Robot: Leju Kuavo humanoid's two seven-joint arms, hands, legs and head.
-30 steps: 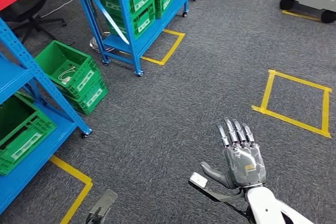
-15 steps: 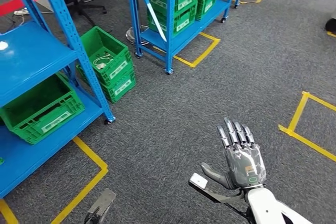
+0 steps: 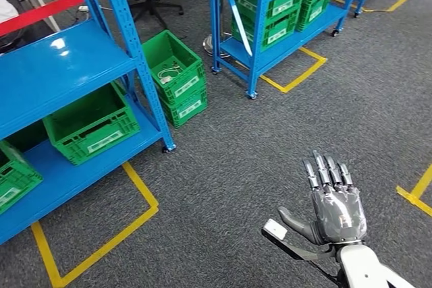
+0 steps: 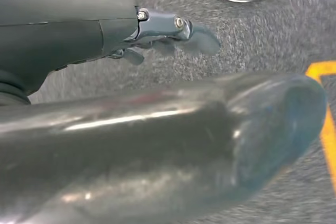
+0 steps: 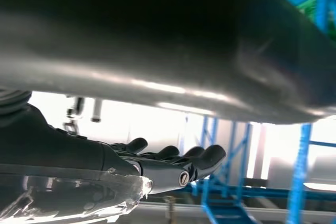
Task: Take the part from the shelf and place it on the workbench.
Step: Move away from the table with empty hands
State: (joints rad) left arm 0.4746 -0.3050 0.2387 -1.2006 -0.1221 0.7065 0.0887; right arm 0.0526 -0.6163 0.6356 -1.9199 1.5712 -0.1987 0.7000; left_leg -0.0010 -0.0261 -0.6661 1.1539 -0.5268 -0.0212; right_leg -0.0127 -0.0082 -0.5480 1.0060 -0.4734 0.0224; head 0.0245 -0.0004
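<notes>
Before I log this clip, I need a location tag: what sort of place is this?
Probably a warehouse or factory parts store: blue steel shelving holds green plastic bins, yellow tape marks bays on the grey carpet, and the right hand is empty.

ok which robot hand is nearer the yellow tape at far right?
Right. Right robot hand is beside the yellow tape; left robot hand hangs over carpet on the robot's other side.
</notes>
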